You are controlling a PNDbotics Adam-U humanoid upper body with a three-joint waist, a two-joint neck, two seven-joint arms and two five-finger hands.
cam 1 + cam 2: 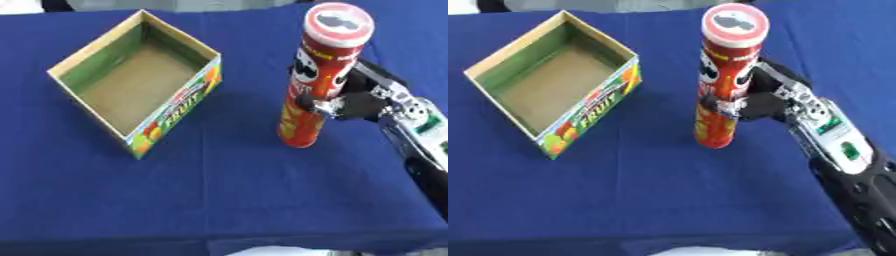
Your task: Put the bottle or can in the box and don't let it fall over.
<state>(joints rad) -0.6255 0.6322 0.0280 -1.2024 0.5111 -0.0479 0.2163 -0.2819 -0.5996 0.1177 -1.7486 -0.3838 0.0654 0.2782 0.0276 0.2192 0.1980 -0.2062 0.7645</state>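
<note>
The right hand [763,102] comes in from the right side and grips the can [319,75], its fingers [715,104] curled round the middle of the tube, with the thumb side hidden behind it. The can is a tall red crisp tube with a printed face on its side and a pale plastic lid [339,20] with a red rim on top. It stands upright on the blue cloth [227,200], its foot on the cloth below the fingers, its lid well above them. Whether the foot rests fully on the cloth or is just raised cannot be told.

Left of the fingers, well apart from the can, sits the box [131,75]. It is an open cardboard tray with a brown floor [131,87], green inner walls and a bright outer side printed with fruit and the word FRUIT [179,112]. It lies askew, one corner pointing toward the near edge of the cloth. Nothing lies in it; only the bare brown floor shows. The can is outside the box, on the side of the printed wall, with a strip of blue cloth between them.

Behind the fingers, the forearm [842,150] runs down to the lower right corner, silver and white near the wrist, black farther back.

The left hand shows in neither view.
</note>
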